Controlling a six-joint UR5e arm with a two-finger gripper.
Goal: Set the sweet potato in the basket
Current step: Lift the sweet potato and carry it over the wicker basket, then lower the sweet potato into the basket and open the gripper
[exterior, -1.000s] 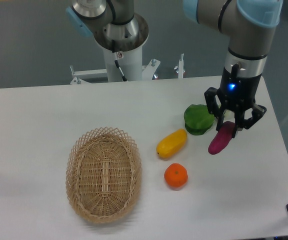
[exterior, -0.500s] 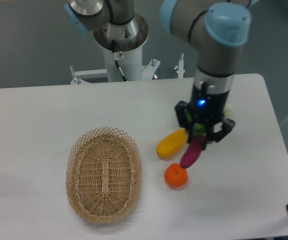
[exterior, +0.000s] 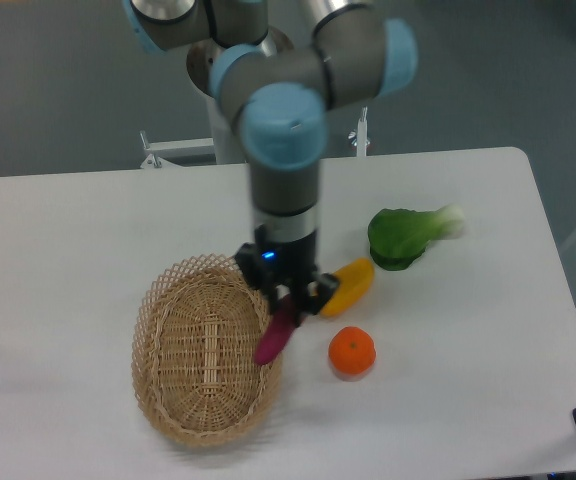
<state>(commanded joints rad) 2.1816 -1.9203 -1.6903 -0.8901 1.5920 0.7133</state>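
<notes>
purple sweet potato (exterior: 274,335) hanging over the right rim of the wicker basket (exterior: 206,346)

camera view: gripper (exterior: 286,298) clamped on the upper end of the sweet potato, fingers closed tight around it, blue light glowing on the wrist. tuber tilted, lower tip pointing down-left, just past the lattice rim on the basket's right side, looks held up off the weave but can't tell for sure. basket sitting on the white table (exterior: 68,240), light tan, oval, long way running near to far. yellow fruit (exterior: 348,285) just right of the gripper, partly tucked behind one finger. orange (exterior: 351,352) right of the basket, below the yellow fruit, near but not touching. green leafy veg (exterior: 404,235) farther right, well apart from the basket.
</notes>
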